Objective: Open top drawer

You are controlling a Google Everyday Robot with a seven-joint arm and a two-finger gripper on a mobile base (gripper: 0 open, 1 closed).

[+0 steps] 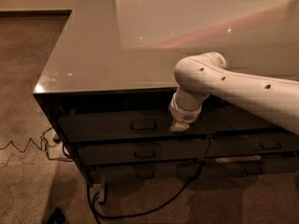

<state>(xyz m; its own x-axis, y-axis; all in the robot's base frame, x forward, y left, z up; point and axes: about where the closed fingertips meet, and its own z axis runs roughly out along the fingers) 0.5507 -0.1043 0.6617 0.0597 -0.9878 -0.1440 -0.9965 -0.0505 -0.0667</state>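
— In the centre of the frame, where is the gripper?
— Pointing down at the top drawer front, just right of its bar handle. Clamped or released, I cannot tell.
— And the drawer?
— Lower centre, directly under the glossy cabinet top, above slimmer drawer fronts. A black cable lies on the carpet below.

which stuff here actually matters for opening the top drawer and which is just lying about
For the job:
- top drawer
- its bar handle
- gripper, at the drawer front just right of the handle

Just there:
- lower drawers
- loose cables
- countertop
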